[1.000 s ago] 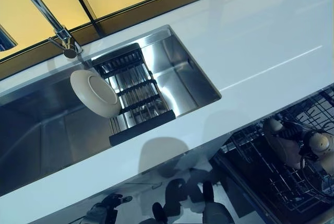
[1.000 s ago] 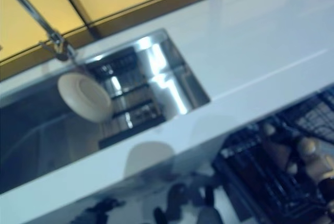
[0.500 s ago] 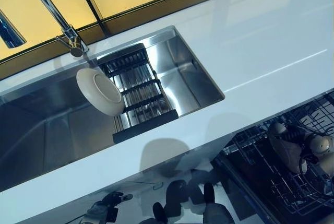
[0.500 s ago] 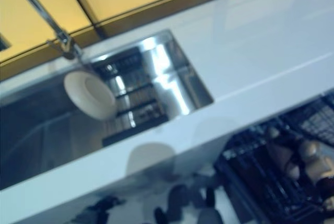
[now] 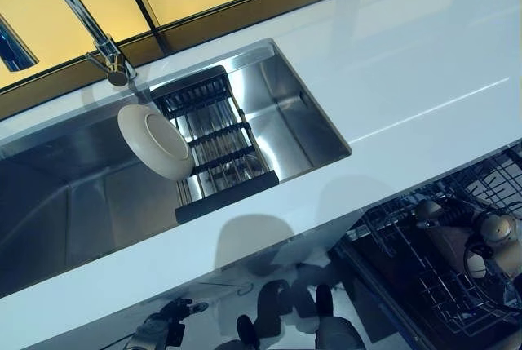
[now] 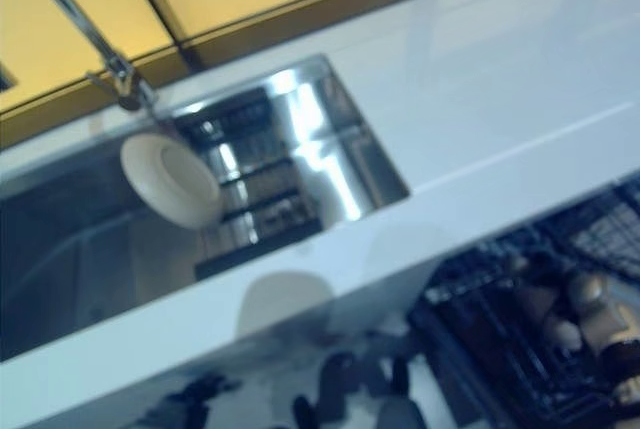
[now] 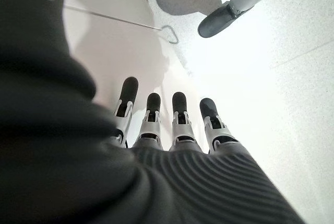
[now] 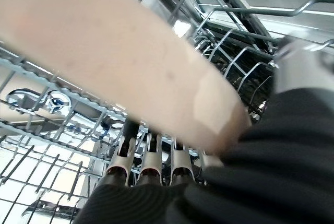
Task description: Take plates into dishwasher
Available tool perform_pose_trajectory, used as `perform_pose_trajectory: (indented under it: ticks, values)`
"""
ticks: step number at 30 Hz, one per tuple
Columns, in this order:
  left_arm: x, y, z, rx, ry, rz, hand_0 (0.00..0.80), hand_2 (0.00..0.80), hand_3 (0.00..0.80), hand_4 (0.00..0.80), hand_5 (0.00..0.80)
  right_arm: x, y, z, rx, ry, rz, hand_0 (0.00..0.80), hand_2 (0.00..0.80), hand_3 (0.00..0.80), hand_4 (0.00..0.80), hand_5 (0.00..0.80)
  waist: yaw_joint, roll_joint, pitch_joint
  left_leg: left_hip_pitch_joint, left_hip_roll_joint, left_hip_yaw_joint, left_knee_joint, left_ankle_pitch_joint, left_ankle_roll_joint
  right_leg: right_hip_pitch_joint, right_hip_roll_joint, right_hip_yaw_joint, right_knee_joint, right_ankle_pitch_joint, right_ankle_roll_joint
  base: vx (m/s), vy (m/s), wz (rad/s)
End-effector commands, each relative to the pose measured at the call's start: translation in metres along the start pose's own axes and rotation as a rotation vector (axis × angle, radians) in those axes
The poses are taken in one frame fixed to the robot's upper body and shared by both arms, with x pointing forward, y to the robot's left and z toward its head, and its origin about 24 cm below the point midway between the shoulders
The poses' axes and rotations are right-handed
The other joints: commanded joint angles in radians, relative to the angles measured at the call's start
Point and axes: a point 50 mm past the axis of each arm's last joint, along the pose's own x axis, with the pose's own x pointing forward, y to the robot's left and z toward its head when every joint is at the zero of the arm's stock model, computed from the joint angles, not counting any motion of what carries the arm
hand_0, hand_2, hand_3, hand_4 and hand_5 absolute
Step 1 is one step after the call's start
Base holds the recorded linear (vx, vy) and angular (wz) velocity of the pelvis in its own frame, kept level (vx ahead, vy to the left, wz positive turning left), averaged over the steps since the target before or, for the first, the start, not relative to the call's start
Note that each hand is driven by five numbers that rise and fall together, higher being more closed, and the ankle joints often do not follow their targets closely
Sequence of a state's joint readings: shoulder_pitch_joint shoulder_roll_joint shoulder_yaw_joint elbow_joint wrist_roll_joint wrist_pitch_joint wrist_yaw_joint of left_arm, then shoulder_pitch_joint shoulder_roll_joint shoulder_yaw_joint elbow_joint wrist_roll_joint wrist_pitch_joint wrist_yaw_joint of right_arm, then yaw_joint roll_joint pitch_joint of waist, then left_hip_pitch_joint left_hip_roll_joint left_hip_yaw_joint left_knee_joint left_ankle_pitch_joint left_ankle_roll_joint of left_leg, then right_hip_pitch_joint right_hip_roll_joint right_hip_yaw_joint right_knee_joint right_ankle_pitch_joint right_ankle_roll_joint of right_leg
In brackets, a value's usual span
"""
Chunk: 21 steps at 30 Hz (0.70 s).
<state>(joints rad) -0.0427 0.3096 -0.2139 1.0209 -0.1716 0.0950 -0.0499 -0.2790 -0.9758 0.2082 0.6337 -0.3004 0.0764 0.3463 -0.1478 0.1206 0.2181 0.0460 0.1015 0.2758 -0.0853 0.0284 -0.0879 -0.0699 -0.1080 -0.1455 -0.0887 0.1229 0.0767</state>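
Observation:
A cream plate [image 5: 155, 142] leans upright against a black drying rack [image 5: 216, 150] inside the steel sink [image 5: 302, 121]. My right hand [image 5: 497, 232] is low at the right, inside the dishwasher's wire rack [image 5: 400, 240], opening around a second cream plate [image 5: 447, 245]. In the right wrist view that plate [image 8: 104, 41] lies across my fingers [image 8: 148, 169], with the rack wires close behind it. My left hand [image 5: 155, 335] hangs low at the bottom left, below the counter edge. Its fingers [image 7: 177, 119] are straight and hold nothing.
A chrome faucet [image 5: 98, 40] stands over the sink's back edge. The white countertop [image 5: 408, 64] runs across the view between the sink and the open dishwasher. A yellow-lit window band lies behind it.
The view has shifted slightly. My right hand has sunk a little deeper into the dishwasher rack with the plate. The plate in the sink has not moved.

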Motion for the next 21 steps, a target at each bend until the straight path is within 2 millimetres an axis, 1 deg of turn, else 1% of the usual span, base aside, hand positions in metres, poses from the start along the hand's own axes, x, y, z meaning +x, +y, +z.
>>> perform_pose_trajectory:
  ticks: [1, 4, 6, 10, 11, 16, 18, 19, 21]
  values:
    - [-0.001, 0.025, 0.015, 0.021, -0.035, 0.064, 0.000, 0.000, 0.000, 0.000, 0.000, 0.004, 0.003, 0.008, 0.058, -0.028, -0.004, 0.000, 0.000, 0.000, 0.000, 0.000, 0.018, -0.095, -0.032, 0.049, -0.002, -0.015, 0.002, -0.056, 0.014, 0.005, -0.030, 0.026, 0.007, -0.018, 0.077, 0.000, 0.000, 0.00]
    - [-0.001, 0.027, 0.011, 0.020, -0.026, 0.072, 0.000, 0.000, 0.000, 0.000, 0.000, 0.000, -0.001, 0.006, 0.089, -0.024, -0.012, 0.000, 0.000, 0.000, 0.000, 0.000, 0.014, -0.106, -0.038, 0.055, 0.000, -0.012, 0.001, -0.058, 0.015, 0.007, -0.026, 0.030, 0.008, -0.018, 0.076, 0.000, 0.000, 0.00]
    - [-0.002, 0.029, 0.008, 0.020, -0.020, 0.077, 0.000, 0.000, 0.000, 0.000, 0.000, -0.004, -0.008, 0.002, 0.112, -0.017, -0.028, 0.000, 0.000, 0.000, 0.000, 0.000, 0.010, -0.116, -0.039, 0.060, 0.003, -0.007, 0.001, -0.060, 0.015, 0.011, -0.024, 0.031, 0.009, -0.018, 0.076, 0.000, 0.000, 0.00]
    - [-0.003, 0.031, 0.003, 0.016, -0.006, 0.086, 0.000, 0.000, 0.000, 0.000, 0.000, -0.017, -0.028, -0.007, 0.148, -0.017, -0.093, 0.000, 0.000, 0.000, 0.000, 0.000, -0.002, -0.140, -0.049, 0.073, 0.008, 0.006, 0.000, -0.063, 0.017, 0.018, -0.018, 0.037, 0.012, -0.018, 0.078, 0.038, 0.017, -0.02]
    - [-0.003, 0.031, 0.002, 0.015, -0.005, 0.086, 0.000, 0.000, 0.000, 0.000, 0.000, -0.019, -0.030, -0.008, 0.149, -0.016, -0.099, 0.000, 0.000, 0.000, 0.000, 0.000, -0.002, -0.142, -0.050, 0.074, 0.008, 0.007, 0.000, -0.063, 0.017, 0.019, -0.017, 0.038, 0.012, -0.018, 0.078, 0.035, 0.021, -0.04]
    - [-0.004, 0.034, -0.009, -0.006, 0.022, 0.104, 0.000, 0.000, 0.000, 0.000, 0.000, -0.042, -0.058, -0.021, 0.142, 0.005, -0.166, 0.000, 0.000, 0.000, 0.000, 0.000, -0.021, -0.178, -0.065, 0.095, 0.011, 0.029, -0.001, -0.071, 0.023, 0.032, -0.008, 0.050, 0.013, -0.018, 0.082, 0.055, 0.031, -0.10]
    - [-0.005, 0.034, -0.011, -0.009, 0.029, 0.110, 0.000, 0.000, 0.000, 0.000, 0.000, -0.048, -0.063, -0.026, 0.137, 0.022, -0.173, 0.000, 0.000, 0.000, 0.000, 0.000, -0.024, -0.187, -0.071, 0.097, 0.012, 0.034, -0.001, -0.072, 0.025, 0.035, -0.005, 0.054, 0.012, -0.018, 0.083, 0.037, 0.022, -0.09]
    - [-0.005, 0.035, -0.013, -0.012, 0.033, 0.116, 0.000, 0.000, 0.000, 0.000, 0.000, -0.052, -0.067, -0.030, 0.135, 0.038, -0.177, 0.000, 0.000, 0.000, 0.000, 0.000, -0.025, -0.194, -0.077, 0.095, 0.013, 0.038, -0.002, -0.070, 0.025, 0.033, -0.002, 0.057, 0.011, -0.015, 0.083, 0.052, 0.027, -0.03]
    - [-0.006, 0.038, -0.020, -0.016, 0.046, 0.131, 0.000, 0.000, 0.000, 0.000, 0.000, -0.064, -0.077, -0.045, 0.120, 0.098, -0.205, 0.000, 0.000, 0.000, 0.000, 0.000, -0.029, -0.211, -0.085, 0.101, 0.017, 0.043, -0.002, -0.072, 0.028, 0.042, 0.004, 0.060, 0.009, -0.014, 0.086, 0.045, 0.022, -0.03]
